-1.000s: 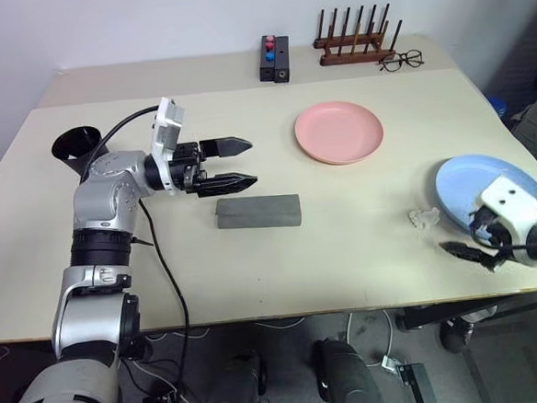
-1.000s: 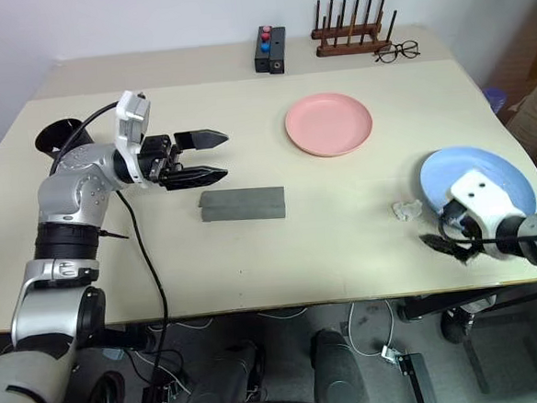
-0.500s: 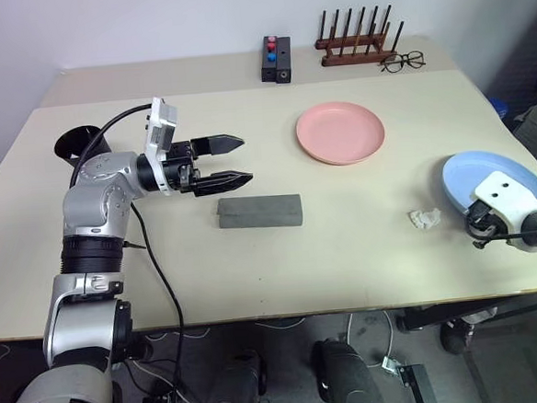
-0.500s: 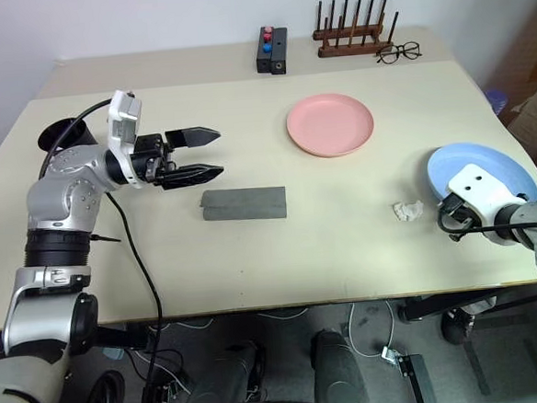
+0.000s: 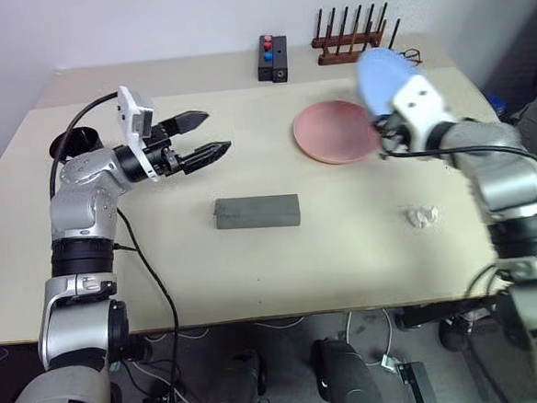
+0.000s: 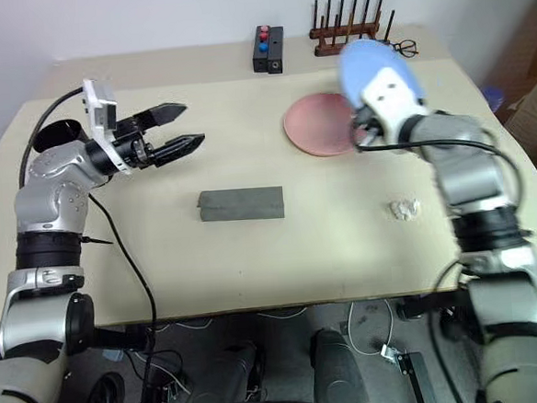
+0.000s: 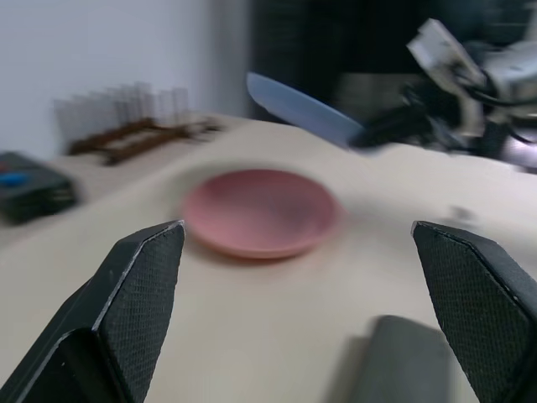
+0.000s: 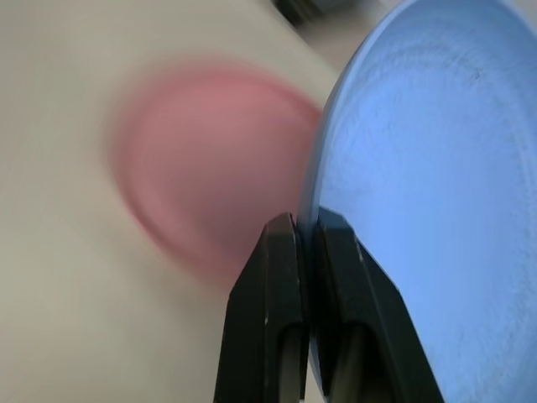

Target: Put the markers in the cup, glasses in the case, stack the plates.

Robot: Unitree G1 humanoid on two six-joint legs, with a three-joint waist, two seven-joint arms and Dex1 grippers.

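Note:
My right gripper (image 8: 309,231) is shut on the rim of the light blue plate (image 5: 379,72), holding it tilted in the air over the right edge of the salmon pink plate (image 5: 333,132), which lies flat on the table. My left gripper (image 5: 216,132) hovers open and empty above the table's left part, pointing towards the pink plate. The grey case (image 5: 256,212) lies closed in the middle, nearer than the left gripper. The black cup (image 5: 75,141) stands behind the left arm at the far left. The markers are out of view.
A wooden peg rack (image 5: 354,39) and a black box with red and blue knobs (image 5: 273,58) stand at the back. Thin wire spectacles (image 6: 407,47) lie beside the rack. A crumpled white scrap (image 5: 423,215) lies at the right.
My right gripper shut on the blue plate at the table's right edge, lifted it and carried it back and left over the pink plate. The left gripper drifted left and turned, still open.

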